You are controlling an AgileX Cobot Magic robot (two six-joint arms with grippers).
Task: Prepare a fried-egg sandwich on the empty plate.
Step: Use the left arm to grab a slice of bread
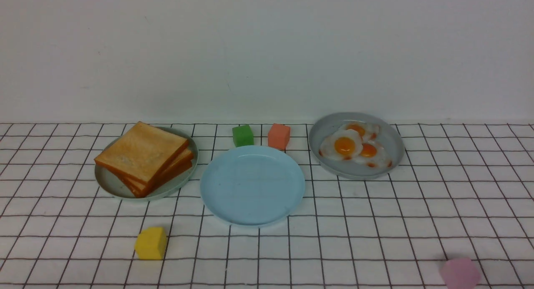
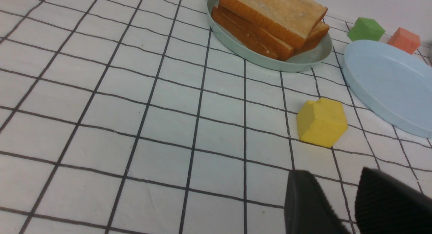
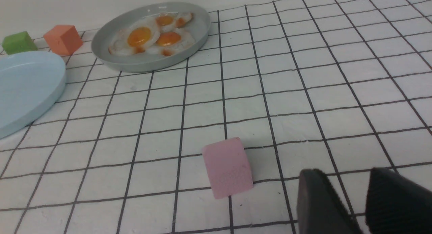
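Toast (image 1: pixel 142 153) sits stacked and skewed on the green plate (image 1: pixel 187 178), left of the blue plate (image 1: pixel 253 184), its top slice's long axis hard to judge from here. The left claw (image 2: pixel 341 193), fingers parted and empty, is the nearer hand, with the bread beyond it, past the yellow block (image 2: pixel 322 122). The right claw (image 3: pixel 349 193), also spread and bare, is nearer the eggs (image 1: pixel 354 146).
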